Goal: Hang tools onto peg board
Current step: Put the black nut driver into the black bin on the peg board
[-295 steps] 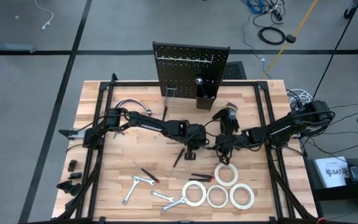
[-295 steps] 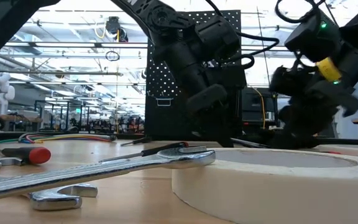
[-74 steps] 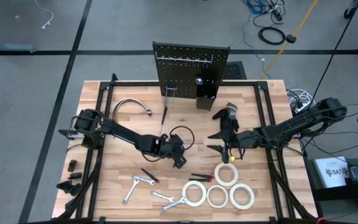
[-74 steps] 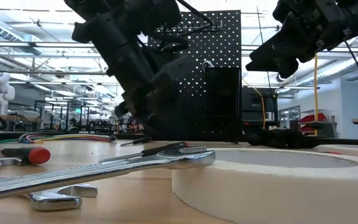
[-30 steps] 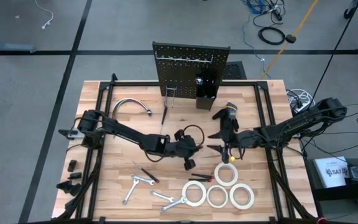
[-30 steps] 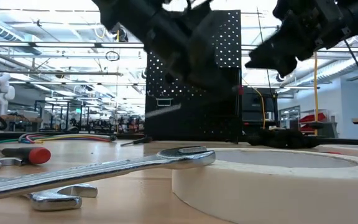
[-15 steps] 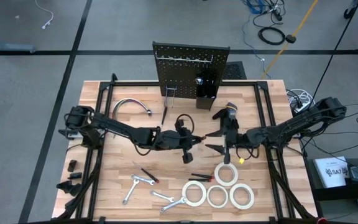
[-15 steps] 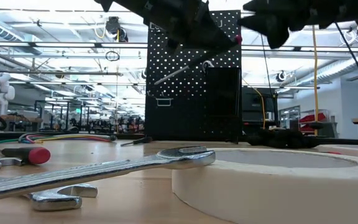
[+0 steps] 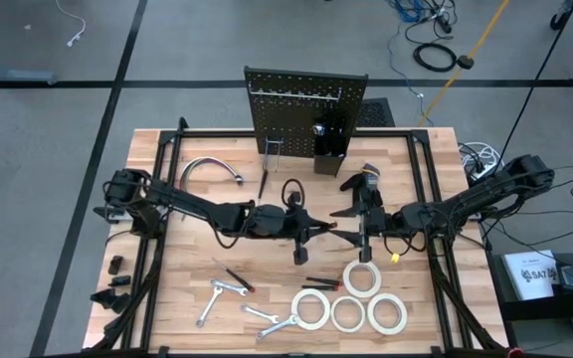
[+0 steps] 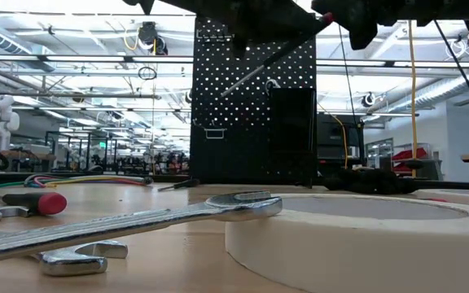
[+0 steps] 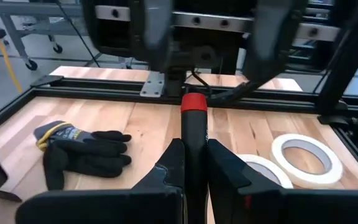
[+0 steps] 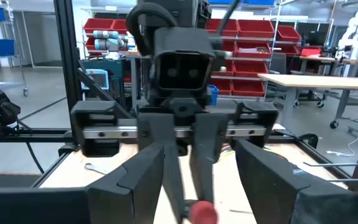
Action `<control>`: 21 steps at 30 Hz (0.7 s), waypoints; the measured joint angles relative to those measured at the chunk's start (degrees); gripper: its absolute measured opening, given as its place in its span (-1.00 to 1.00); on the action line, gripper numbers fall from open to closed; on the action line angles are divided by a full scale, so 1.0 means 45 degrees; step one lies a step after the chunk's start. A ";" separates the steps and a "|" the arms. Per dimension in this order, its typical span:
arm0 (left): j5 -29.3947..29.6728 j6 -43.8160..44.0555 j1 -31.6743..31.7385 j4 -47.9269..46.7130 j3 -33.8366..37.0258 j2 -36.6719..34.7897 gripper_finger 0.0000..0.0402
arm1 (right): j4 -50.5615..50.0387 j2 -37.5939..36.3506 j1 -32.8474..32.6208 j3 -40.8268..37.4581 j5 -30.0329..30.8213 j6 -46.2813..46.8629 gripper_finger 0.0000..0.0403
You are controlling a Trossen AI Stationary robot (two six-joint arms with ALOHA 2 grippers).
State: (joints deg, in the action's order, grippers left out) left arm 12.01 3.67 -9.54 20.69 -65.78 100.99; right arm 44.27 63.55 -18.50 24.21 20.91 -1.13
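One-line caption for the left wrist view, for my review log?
Left end effector shut on a red-capped screwdriver, offered toward the open right end effector over the table, glove and tape rolls beside.

The thin black-handled, red-capped screwdriver (image 11: 193,134) has its handle held between the left tool's dark fingers (image 11: 169,171). In the low view, both arms are cut off by the top edge. The large white tape roll (image 10: 365,244) runs past that picture's right and bottom edges.
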 joint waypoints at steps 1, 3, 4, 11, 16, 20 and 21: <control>-0.0005 -0.0002 0.0002 -0.0001 0.0000 0.0000 -0.86 | -0.0029 0.0000 0.0000 0.0005 -0.0005 0.0068 -0.04; -0.0178 -0.0021 0.0063 0.0298 0.0000 0.0000 -0.86 | -0.0088 0.0000 0.0000 0.0003 -0.0010 0.0122 -0.04; -0.0363 -0.0080 0.0082 0.0510 0.0000 0.0000 -0.86 | -0.0089 0.0000 0.0000 0.0004 -0.0009 0.0110 -0.04; -0.0682 -0.0368 0.0155 0.1084 0.0000 0.0000 -0.86 | -0.0084 0.0000 0.0000 0.0001 -0.0010 0.0103 -0.04; -0.0784 -0.0579 0.0217 0.1450 0.0000 0.0000 -0.86 | -0.0080 0.0000 0.0000 0.0000 -0.0008 0.0080 -0.04; -0.0865 -0.0575 0.0271 0.1627 0.0000 0.0000 -0.86 | 0.0021 0.0000 0.0000 0.0000 -0.0006 0.0014 -0.04; -0.0865 -0.0575 0.0274 0.1627 0.0000 0.0000 -0.86 | 0.0038 0.0000 0.0000 0.0000 -0.0005 0.0006 -0.05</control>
State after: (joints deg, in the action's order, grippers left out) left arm 8.12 1.08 -8.31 28.01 -65.78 100.99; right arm 44.45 63.55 -18.50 24.21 20.88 -1.10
